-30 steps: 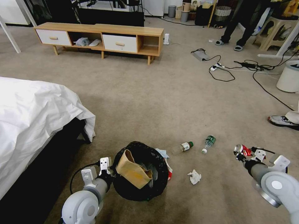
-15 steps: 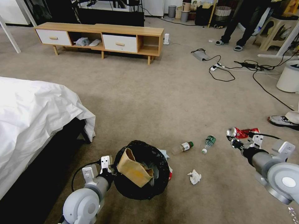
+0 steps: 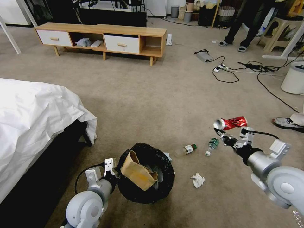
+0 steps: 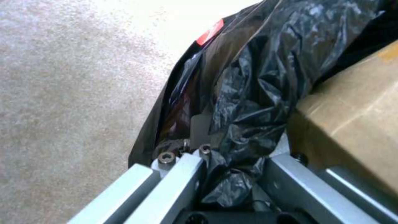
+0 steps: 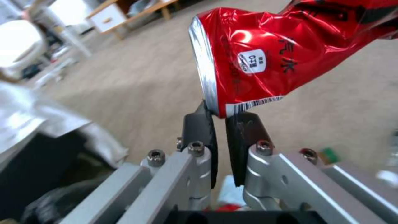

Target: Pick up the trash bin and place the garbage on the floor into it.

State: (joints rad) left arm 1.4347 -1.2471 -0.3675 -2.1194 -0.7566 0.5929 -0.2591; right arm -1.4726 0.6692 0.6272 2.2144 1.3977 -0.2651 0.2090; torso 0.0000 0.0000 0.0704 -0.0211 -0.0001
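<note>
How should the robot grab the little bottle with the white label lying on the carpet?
The bottle with the white label lies on its side on the floor, green cap pointing away from the trash bin. Probably best to come straight down and close the fingers across its round middle, since the ends are narrower and could slip.

Both arms are glossy light-grey tubes with round joint caps, white brackets and a looping black cable, ending in silver bolted gripper frames [image 5: 219, 146] with black finger pads [image 5: 244, 130].

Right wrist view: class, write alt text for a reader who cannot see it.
The right gripper pinches the rim of a crushed red can between its black fingertips, held above the beige carpet.
</note>
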